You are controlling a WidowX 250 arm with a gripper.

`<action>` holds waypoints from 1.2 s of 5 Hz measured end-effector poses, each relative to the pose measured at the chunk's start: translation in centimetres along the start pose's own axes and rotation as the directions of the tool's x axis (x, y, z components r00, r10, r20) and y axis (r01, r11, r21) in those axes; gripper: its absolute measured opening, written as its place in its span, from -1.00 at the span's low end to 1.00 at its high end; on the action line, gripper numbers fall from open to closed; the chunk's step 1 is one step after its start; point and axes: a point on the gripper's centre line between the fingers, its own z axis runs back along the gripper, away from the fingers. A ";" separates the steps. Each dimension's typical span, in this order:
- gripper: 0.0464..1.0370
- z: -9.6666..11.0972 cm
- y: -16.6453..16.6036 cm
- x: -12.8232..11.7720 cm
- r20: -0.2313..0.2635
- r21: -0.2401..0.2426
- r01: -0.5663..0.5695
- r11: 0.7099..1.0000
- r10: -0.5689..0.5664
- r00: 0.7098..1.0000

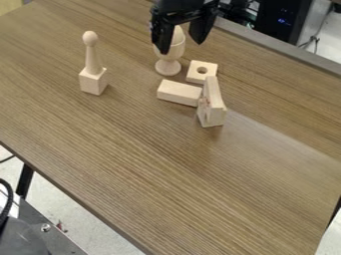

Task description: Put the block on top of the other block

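The black gripper [180, 46] hangs with its fingers spread apart at the wooden egg cup [168, 67]; the oblong block [178, 93] lies flat on the table [140, 164], nearer the camera than the hand, its one end right beside the upright block [213, 113].

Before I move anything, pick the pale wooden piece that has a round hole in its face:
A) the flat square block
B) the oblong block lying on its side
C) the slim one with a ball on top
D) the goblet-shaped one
A, since a dark round opening shows in the middle of the flat square block.
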 end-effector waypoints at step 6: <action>0.92 -4.4 1.2 -1.5 -0.126 0.022 -0.370 0.929 0.369 0.921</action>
